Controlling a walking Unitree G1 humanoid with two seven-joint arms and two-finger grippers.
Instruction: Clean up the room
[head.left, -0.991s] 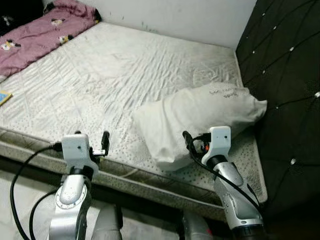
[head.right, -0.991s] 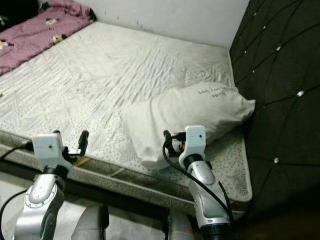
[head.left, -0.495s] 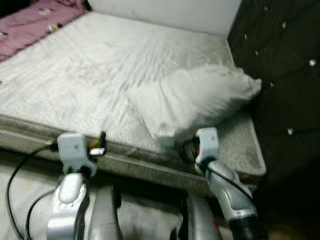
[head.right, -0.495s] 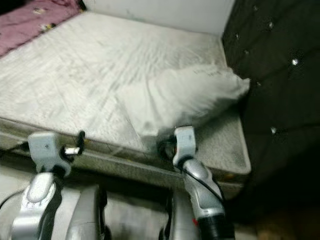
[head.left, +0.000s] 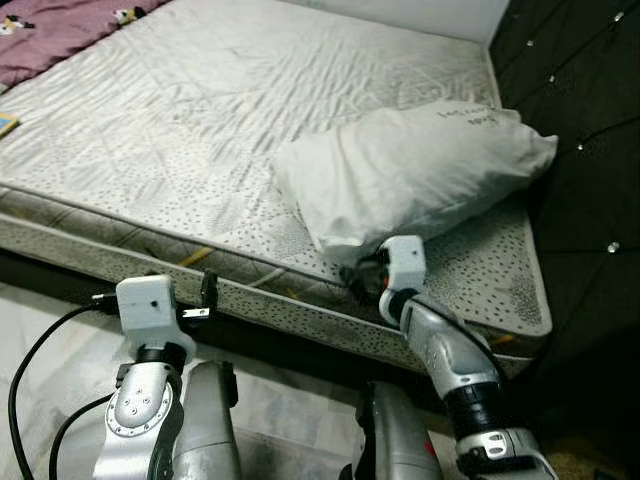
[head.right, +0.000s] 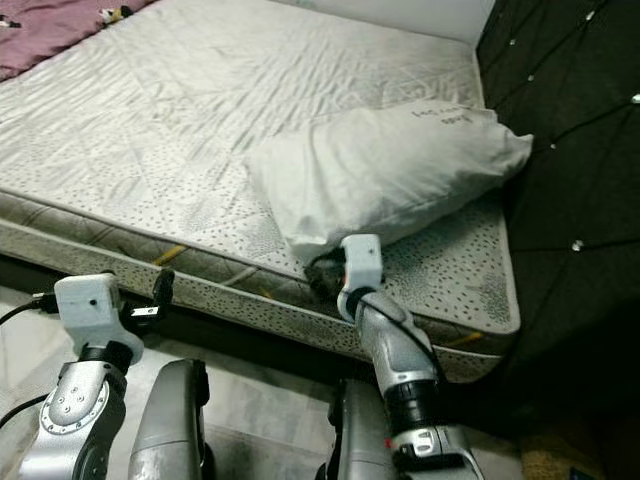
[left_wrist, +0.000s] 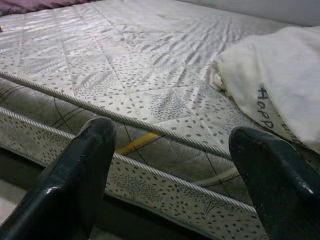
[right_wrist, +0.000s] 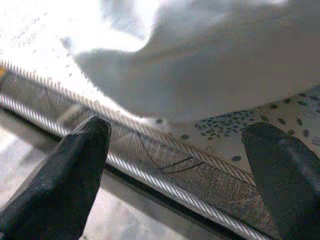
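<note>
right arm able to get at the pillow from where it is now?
Probably yes. The right gripper sits at the mattress edge, jaws open, right below the pillow corner that overhangs toward it. Nothing lies between them; whether it already touches the fabric is unclear.

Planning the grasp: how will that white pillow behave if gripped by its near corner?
The pillow looks soft and wrinkled, so it would likely sag and fold rather than lift flat. It seems light for its bulk. The right gripper, fingers open, may pinch only loose cover fabric.
</note>
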